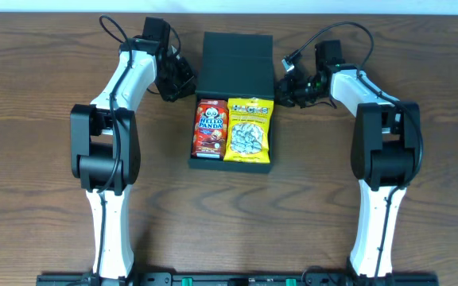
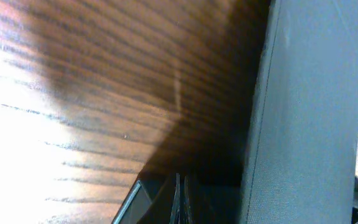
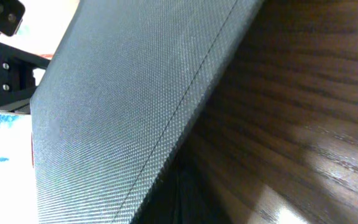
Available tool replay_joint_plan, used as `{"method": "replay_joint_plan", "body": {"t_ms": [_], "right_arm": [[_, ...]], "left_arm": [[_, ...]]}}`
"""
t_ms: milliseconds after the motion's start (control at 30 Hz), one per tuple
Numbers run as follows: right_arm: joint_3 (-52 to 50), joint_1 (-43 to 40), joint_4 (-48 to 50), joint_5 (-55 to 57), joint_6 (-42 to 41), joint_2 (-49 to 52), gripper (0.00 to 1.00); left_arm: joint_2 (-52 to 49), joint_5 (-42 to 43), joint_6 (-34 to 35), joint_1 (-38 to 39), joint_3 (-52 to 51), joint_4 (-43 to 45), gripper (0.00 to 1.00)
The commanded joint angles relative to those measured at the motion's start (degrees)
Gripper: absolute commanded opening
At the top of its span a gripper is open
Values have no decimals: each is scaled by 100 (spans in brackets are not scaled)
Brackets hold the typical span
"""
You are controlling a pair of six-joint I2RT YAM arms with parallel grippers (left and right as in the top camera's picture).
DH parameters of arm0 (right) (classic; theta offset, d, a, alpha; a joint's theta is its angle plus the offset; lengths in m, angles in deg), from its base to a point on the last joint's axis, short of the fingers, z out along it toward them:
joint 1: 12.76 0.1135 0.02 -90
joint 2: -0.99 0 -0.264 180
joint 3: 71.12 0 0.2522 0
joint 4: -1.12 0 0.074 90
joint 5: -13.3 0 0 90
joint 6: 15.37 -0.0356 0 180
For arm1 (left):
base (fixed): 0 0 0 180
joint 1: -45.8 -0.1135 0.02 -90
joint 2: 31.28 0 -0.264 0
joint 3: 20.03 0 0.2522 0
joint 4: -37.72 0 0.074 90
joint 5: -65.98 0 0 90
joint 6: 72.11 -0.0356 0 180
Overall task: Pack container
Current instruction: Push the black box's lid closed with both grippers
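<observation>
The dark teal-grey container (image 1: pixel 230 165) stands at the table's middle, with its flap lid (image 1: pixel 237 56) open toward the back. Inside lie a red Hello Panda box (image 1: pixel 211 127) on the left and a yellow snack packet (image 1: pixel 249 131) on the right. My left gripper (image 1: pixel 188 81) is at the lid's left edge, with its fingers (image 2: pixel 180 205) pressed together beside the grey wall (image 2: pixel 309 124). My right gripper (image 1: pixel 281 89) is at the lid's right edge. Its dark fingers (image 3: pixel 182 199) look shut, low beside the grey textured lid surface (image 3: pixel 123 106).
The brown wooden table (image 1: pixel 46 119) extends on both sides of the container. Both arms' bases stand at the front edge, left (image 1: pixel 106 238) and right (image 1: pixel 376 238). Cables loop behind each wrist near the back edge.
</observation>
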Motion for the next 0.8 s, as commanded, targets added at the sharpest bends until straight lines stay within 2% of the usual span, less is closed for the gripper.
{"method": "replay_joint_plan", "body": {"t_ms": [0,333,633,767], "right_arm": [[7,140,44,-269,188,28,1],[9,138,114,-249,184,28,2],[9,92,463,369,9,28,2],[9,94,658,708,-13,28,2]], "left_arm": [[-83,219,-186,111,0,-107,6],[-74,127,-240,70,0,-66,6],[-76,-168,-190,-203,0,796,6],[-83,-455,-87,-199,0,868,6]]}}
